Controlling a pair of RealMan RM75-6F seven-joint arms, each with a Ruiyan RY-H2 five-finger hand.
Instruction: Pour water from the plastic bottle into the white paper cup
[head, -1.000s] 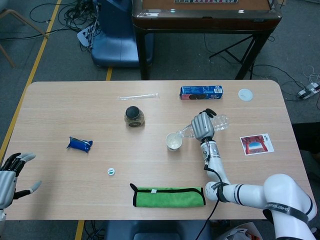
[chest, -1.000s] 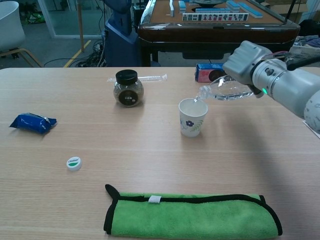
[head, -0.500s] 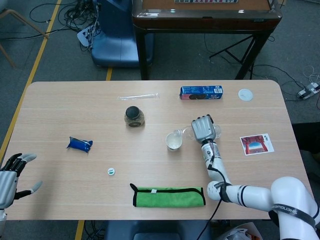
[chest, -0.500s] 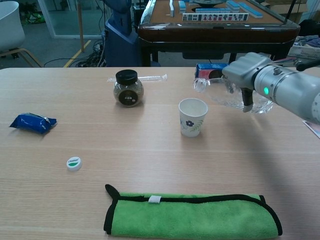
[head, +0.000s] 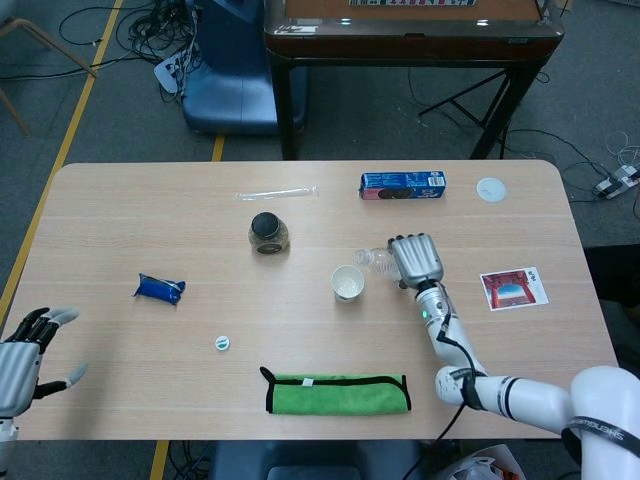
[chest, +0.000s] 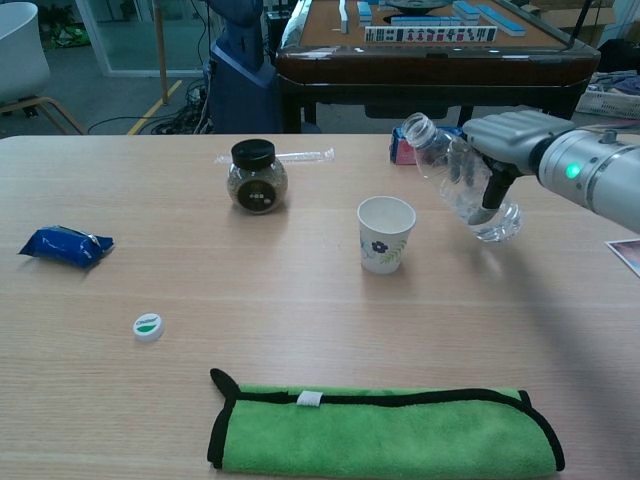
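My right hand (chest: 505, 145) (head: 416, 260) grips the clear plastic bottle (chest: 455, 180) (head: 375, 259), which has no cap on. The bottle is tilted, its open mouth up and to the left, its base low near the table. It hangs just right of the white paper cup (chest: 385, 233) (head: 348, 282), which stands upright on the table. A small white and green bottle cap (chest: 147, 326) (head: 222, 343) lies far left of the cup. My left hand (head: 25, 350) hovers open off the table's front left corner, holding nothing.
A dark-lidded jar (chest: 257, 177) stands behind and left of the cup. A folded green cloth (chest: 385, 430) lies near the front edge. A blue packet (chest: 65, 246) is at the left, a blue box (head: 402, 185) and a white disc (head: 490, 189) at the back, a red card (head: 513, 288) at the right.
My right hand has swung the bottle back from pouring over the cup, raising its mouth and moving it right, away from the cup's rim. The left hand has barely moved.
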